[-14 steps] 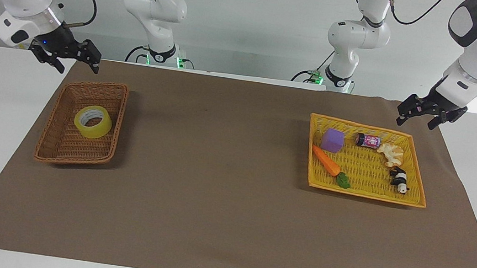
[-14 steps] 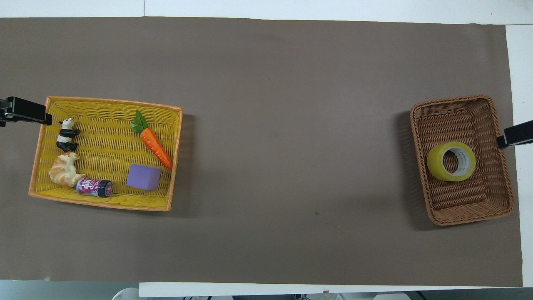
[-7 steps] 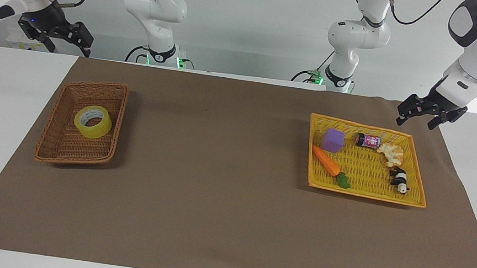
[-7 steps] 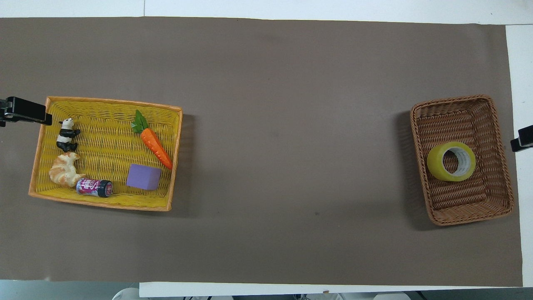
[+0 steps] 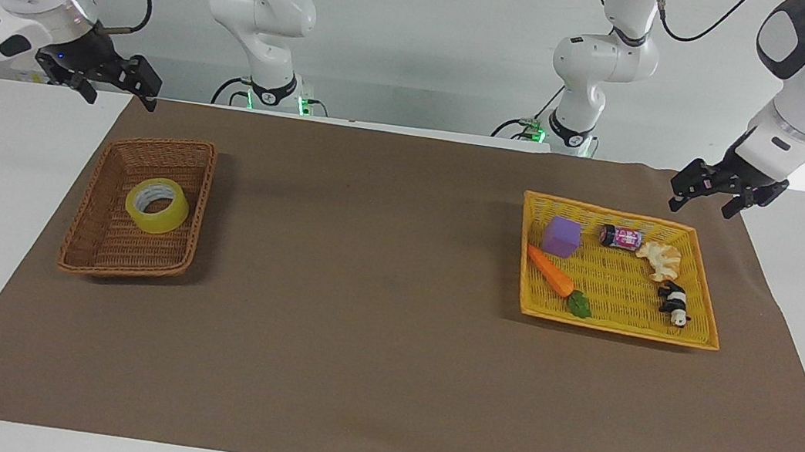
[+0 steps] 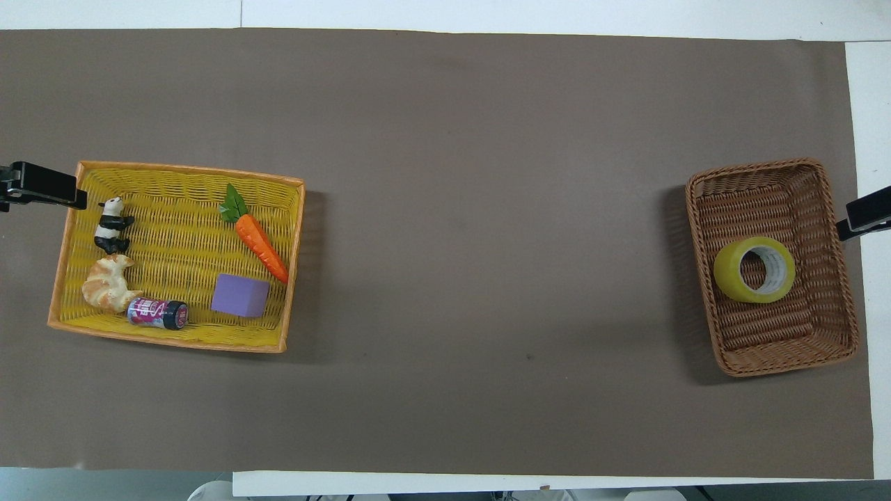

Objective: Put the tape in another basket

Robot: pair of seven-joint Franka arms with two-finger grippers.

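The right gripper [image 5: 109, 77], jaws apart and empty, hangs over the table's edge at the robots' end, just off the nearer rim of the basket [image 5: 201, 192]. A second ago it sat slightly lower, high over that rim; it then rose and pulled back slightly toward its base, and has now drifted a little back toward the basket. My read: the tape's move is done and this arm is clearing out — or settling to rest.

The left gripper [image 5: 710, 190], also parted and empty, waits unmoved over the mat by the nearer corner of the yellow tray [image 5: 705, 293].

The tape [image 5: 157, 205] lies flat on the basket floor, hole up, nearer the robots than the basket's middle and close to the wall facing the table's centre, seemingly not touching it. Nothing else shares the basket.

Farther out, the tray holds a block [image 5: 561, 236], carrot [image 5: 550, 270], can [image 5: 619, 237], croissant [image 5: 660, 258] and panda [image 5: 673, 301]. Between basket and tray the mat [image 5: 358, 329] is bare — wide room for any crossing.
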